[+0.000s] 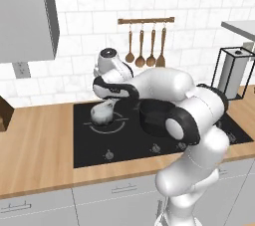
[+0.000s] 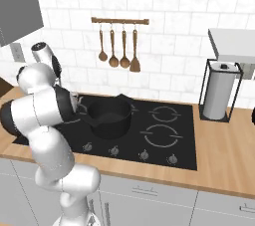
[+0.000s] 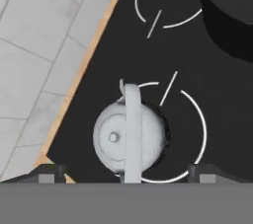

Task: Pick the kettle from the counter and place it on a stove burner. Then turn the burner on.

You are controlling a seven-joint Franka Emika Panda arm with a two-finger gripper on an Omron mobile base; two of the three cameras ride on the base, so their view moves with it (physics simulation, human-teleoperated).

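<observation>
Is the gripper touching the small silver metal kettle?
Apart. In the hand view the gripper stands open, its fingertips wide to either side of the kettle.

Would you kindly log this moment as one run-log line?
stage: placing done | squat silver-grey metal kettle: on wide white-ring burner, off-centre | gripper: open above it | next: burner knob

A black pot (image 2: 110,115) sits mid-frame on the glass stove (image 2: 184,135); spoons (image 2: 118,46) hang above, and a paper roll (image 2: 219,90) stands at right on the counter (image 2: 224,160).
</observation>
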